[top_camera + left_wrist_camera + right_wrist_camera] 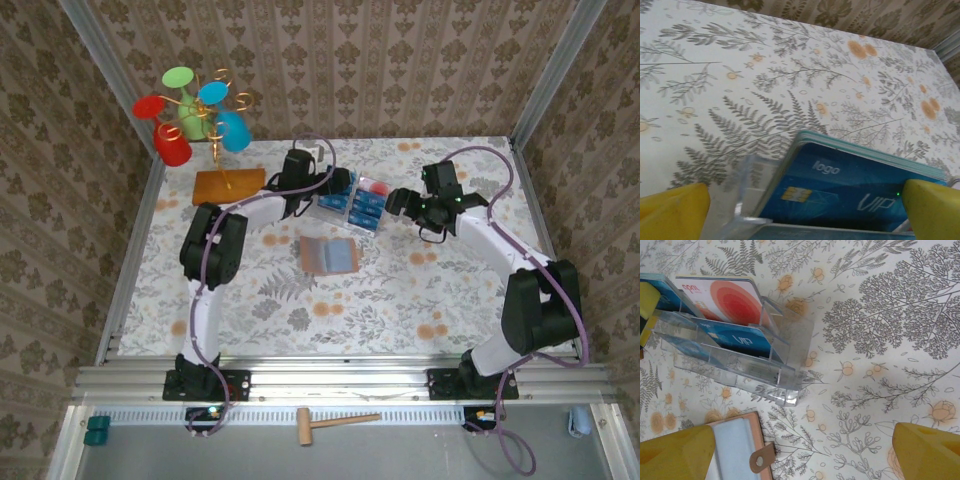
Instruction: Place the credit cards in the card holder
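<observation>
Several blue credit cards (pixel 850 180) stand in a clear plastic tray (pixel 372 222) at the back middle of the table, and they also show as blue credit cards (pixel 737 340) in the right wrist view. My left gripper (pixel 336 186) is open, its yellow fingers (pixel 672 215) wide on either side of the card stack, and the left one is clear of it. The card holder (pixel 330 255) lies open on the table in front of the tray, greyish-blue inside (pixel 735 450). My right gripper (pixel 400 200) hovers open just right of the tray, nothing between its fingers (pixel 930 452).
A white card with a red spot (pixel 735 300) stands at the tray's back. An orange-brown wooden slab (pixel 228 183) with a gold stem and coloured cups (pixel 195 115) sits at the back left. Patterned walls close in three sides. A wooden mallet (pixel 335 423) lies below the rail.
</observation>
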Robot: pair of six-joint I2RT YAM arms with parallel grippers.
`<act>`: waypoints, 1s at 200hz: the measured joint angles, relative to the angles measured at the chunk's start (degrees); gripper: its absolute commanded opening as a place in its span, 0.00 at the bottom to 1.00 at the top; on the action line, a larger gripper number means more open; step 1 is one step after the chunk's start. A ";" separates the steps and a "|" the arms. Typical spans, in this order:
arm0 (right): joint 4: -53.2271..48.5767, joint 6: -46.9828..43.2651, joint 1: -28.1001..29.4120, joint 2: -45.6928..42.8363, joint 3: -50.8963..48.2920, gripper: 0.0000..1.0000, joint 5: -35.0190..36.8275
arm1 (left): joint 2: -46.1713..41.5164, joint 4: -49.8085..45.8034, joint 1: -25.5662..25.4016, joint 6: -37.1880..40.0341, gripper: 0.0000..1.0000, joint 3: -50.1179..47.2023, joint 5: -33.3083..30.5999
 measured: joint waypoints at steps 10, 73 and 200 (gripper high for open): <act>0.00 0.00 -0.20 -0.22 -0.44 0.93 0.00 | 0.35 0.15 -0.63 -0.33 1.00 0.72 0.20; -0.02 0.37 -2.05 -3.30 -3.63 0.94 -0.66 | 4.79 1.20 -6.36 -2.54 0.99 7.69 1.33; -0.68 -0.66 -3.54 -14.97 -7.50 0.87 -2.34 | 3.96 -1.70 -9.55 -7.67 1.00 11.58 6.19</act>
